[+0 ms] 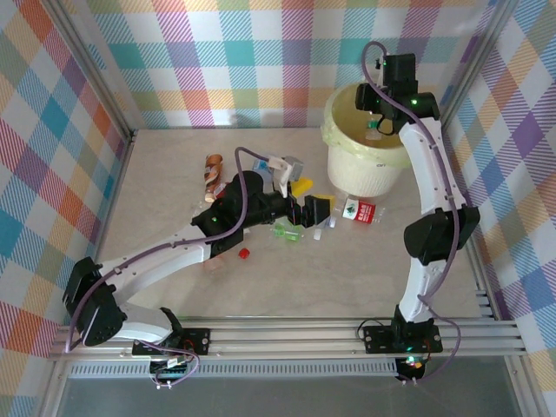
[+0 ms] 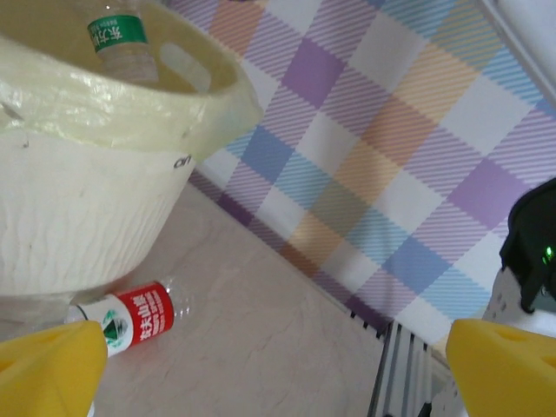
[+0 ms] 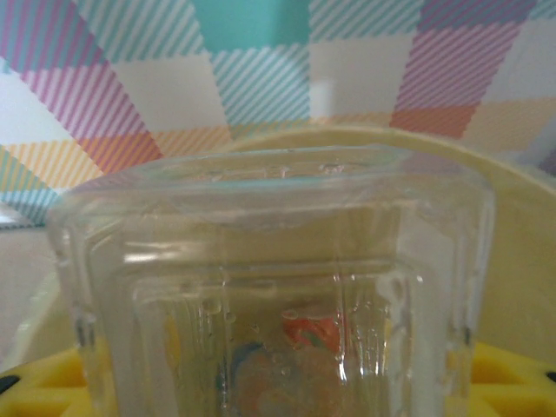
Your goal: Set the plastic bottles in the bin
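The bin (image 1: 365, 161) stands at the back right, cream-yellow with a bag liner over its rim (image 2: 104, 104). My right gripper (image 1: 380, 124) hangs above the bin's opening, shut on a clear plastic bottle (image 3: 269, 278) that sits between its yellow fingers (image 3: 35, 395). This green-labelled bottle (image 2: 117, 39) hangs in the bin's mouth. My left gripper (image 1: 326, 208) is open and high over the table, its yellow fingers (image 2: 43, 369) wide apart with nothing between them. A red-labelled bottle (image 1: 358, 211) (image 2: 130, 317) lies at the foot of the bin, just ahead of the left gripper.
Several more bottles lie around the left arm: a brown-labelled one (image 1: 213, 171), a greenish one (image 1: 285, 233), a pale one (image 1: 282, 165), and a red cap (image 1: 245, 254). Checked walls enclose the table. An aluminium rail (image 1: 304, 334) runs along the near edge.
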You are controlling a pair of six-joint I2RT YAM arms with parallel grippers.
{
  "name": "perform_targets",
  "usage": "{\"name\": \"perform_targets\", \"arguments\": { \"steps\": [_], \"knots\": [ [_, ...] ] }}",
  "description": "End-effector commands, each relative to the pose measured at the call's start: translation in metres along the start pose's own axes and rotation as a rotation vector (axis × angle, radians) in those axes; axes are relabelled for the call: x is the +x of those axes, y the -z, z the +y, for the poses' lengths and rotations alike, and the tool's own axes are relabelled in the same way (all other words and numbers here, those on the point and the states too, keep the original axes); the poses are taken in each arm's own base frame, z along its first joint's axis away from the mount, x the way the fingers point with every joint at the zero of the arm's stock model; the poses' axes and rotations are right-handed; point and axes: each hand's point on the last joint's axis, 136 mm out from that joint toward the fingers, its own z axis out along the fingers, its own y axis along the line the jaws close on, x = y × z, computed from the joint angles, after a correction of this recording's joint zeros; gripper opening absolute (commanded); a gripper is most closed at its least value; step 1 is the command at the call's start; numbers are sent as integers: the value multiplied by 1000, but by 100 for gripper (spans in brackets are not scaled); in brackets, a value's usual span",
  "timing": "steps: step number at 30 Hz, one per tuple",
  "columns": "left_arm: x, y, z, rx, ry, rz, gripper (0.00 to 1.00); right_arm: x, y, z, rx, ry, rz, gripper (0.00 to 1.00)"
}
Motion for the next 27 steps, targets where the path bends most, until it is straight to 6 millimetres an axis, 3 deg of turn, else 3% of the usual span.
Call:
{"name": "perform_targets", "arguments": {
  "steps": [1, 9, 13, 20, 27],
  "knots": [
    [0, -2, -8, 23, -39, 23, 100, 21, -6, -9, 12, -44, 104, 61],
    [4, -2, -7, 15, -41, 33, 100, 55, -23, -9, 5, -59, 218, 64],
    [6, 0, -6, 5, -43, 41, 100, 62, -26, -9, 0, -63, 243, 69],
    [5, 6, -6, -6, -50, 35, 100, 53, -15, -7, -18, -69, 219, 75],
    [3, 12, -5, -21, -84, 33, 100, 30, 11, -3, -51, -56, 142, 78]
  ]
}}
